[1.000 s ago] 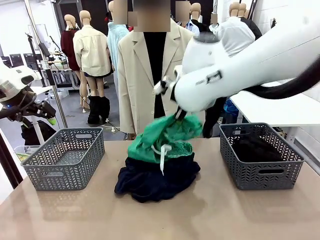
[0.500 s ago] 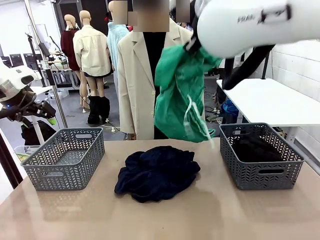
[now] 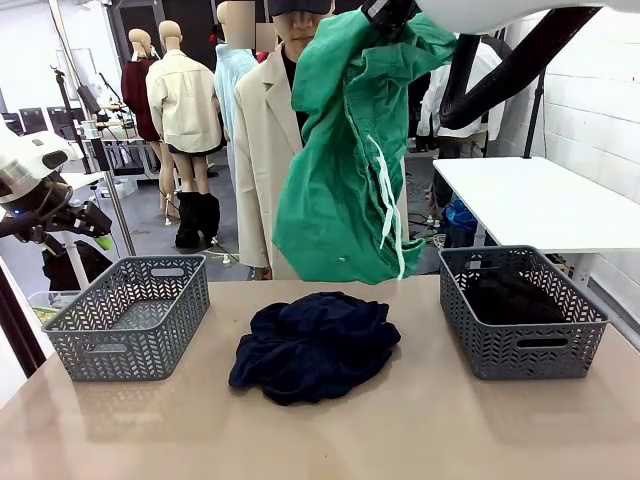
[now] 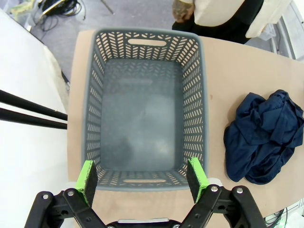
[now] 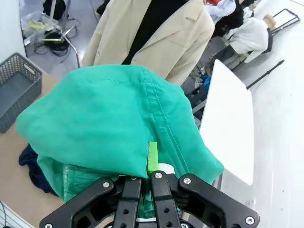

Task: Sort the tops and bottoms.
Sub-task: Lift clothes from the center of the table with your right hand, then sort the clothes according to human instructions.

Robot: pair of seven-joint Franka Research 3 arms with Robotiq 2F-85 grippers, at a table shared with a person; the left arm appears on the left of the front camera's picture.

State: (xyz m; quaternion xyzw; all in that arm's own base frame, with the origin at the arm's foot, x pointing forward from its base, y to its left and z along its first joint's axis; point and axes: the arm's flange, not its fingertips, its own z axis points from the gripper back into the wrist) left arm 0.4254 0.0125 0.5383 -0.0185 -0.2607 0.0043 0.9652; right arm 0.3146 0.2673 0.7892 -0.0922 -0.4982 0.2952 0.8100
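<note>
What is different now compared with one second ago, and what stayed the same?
The right tool, shut on the green garment, rose from the navy pile and lifted the garment off it; the garment now hangs clear above the table, drawstring dangling. Unchanged: the navy pile, the black garment in the right basket, and the open left tool above the left basket.

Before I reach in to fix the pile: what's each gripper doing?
Left gripper: open, holding nothing.
Right gripper: shut on the green drawstring garment.
</note>
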